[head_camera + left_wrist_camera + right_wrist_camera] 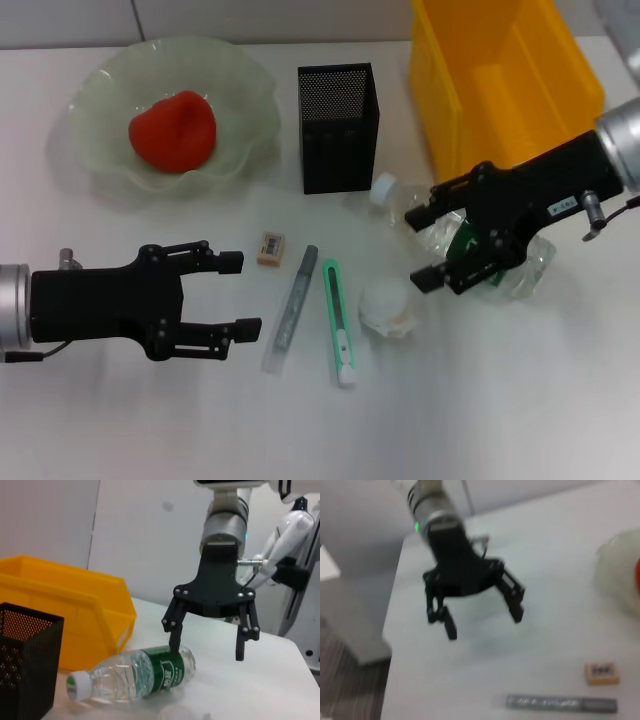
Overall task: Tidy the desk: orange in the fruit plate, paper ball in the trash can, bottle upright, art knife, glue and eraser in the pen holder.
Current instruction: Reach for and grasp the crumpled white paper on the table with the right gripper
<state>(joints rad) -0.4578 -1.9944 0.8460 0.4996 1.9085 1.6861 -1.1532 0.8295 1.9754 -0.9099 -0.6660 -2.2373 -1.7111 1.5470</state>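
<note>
Right hand (430, 248) is spread wide, holding nothing, straddling the bottle (470, 245), which lies on its side on the tabletop (500, 400) beside the yellow bin (500, 80). Left hand (240, 294) hovers open and empty near the eraser (271, 249).

Your right claw (428, 246) covers bottle (520, 275) middle; yellow bin (500, 80) cut off at top edge.

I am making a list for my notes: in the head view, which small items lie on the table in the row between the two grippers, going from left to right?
Eraser → glue → knife → paper ball.
</note>
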